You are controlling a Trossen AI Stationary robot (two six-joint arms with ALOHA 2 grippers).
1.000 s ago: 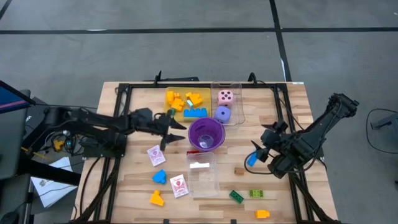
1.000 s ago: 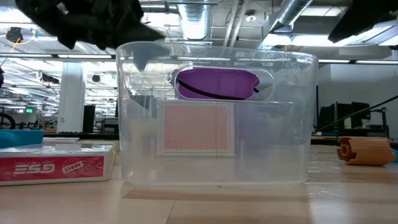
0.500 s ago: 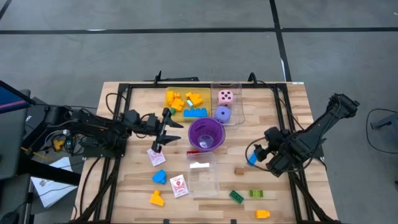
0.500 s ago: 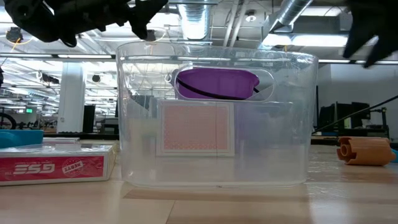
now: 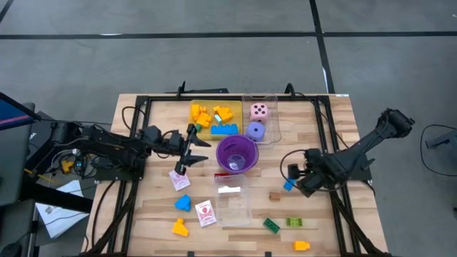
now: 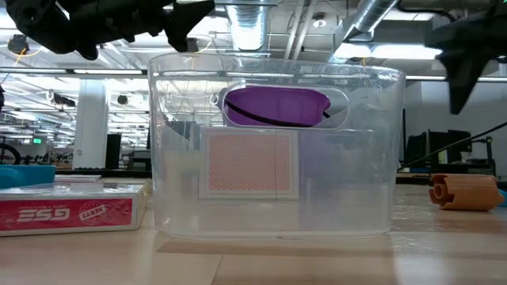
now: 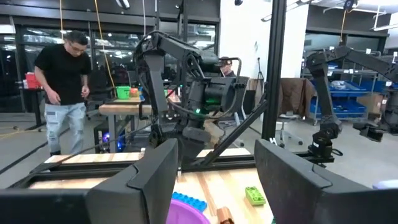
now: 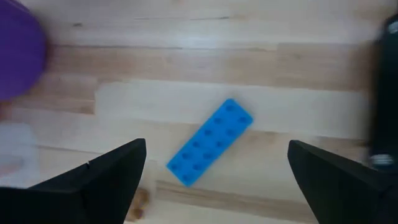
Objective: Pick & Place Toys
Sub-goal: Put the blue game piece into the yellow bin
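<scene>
Blue long brick [image 8: 209, 143] is your target: it lies flat on the bare desk [image 8: 298, 68], directly ahead of the right pincer [image 8: 217, 180] and between its two spread fingers [image 8: 102, 177]. The fingers stand wide apart and hold nothing. In the right wrist view the brick's long axis runs diagonally across the gap, so you'd likely need a wrist turn to close across its narrow sides. From above, the same brick [image 5: 288, 185] sits just beside the right pincer's tip, right of the purple cup [image 5: 236, 154]. The right arm is clearly nearer.

Your left pincer [image 5: 187, 155] hangs left of the cup, above a white-red card [image 5: 178, 178], fingers parted and empty, well apart from the blue brick.

Writing: the red card box [image 6: 67, 211] in the low view reads roughly "ESG", partly unclear. Nothing else is readable.
</scene>
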